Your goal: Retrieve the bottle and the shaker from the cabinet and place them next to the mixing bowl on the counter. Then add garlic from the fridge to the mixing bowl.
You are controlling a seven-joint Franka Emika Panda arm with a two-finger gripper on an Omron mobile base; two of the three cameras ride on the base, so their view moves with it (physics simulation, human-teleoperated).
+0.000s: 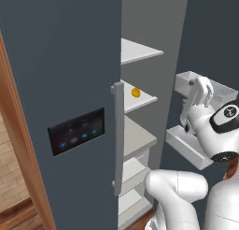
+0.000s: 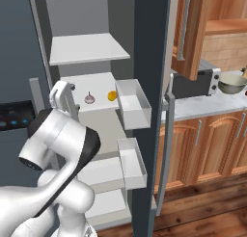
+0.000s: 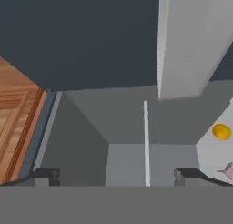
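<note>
While pincer (image 3: 113, 175) gapes, garlic (image 2: 89, 99) mid-shelf, orange fruit (image 2: 112, 96) near shelf edge

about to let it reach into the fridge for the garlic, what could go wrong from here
1. The garlic shares its shelf with a small orange fruit; a slightly off reach could grab or knock the fruit instead.
2. The open gripper is still out in front of the fridge, so its fingers may clip the shelf edge going in.
3. The door bins stand near the arm and could get bumped on a swing.
</note>
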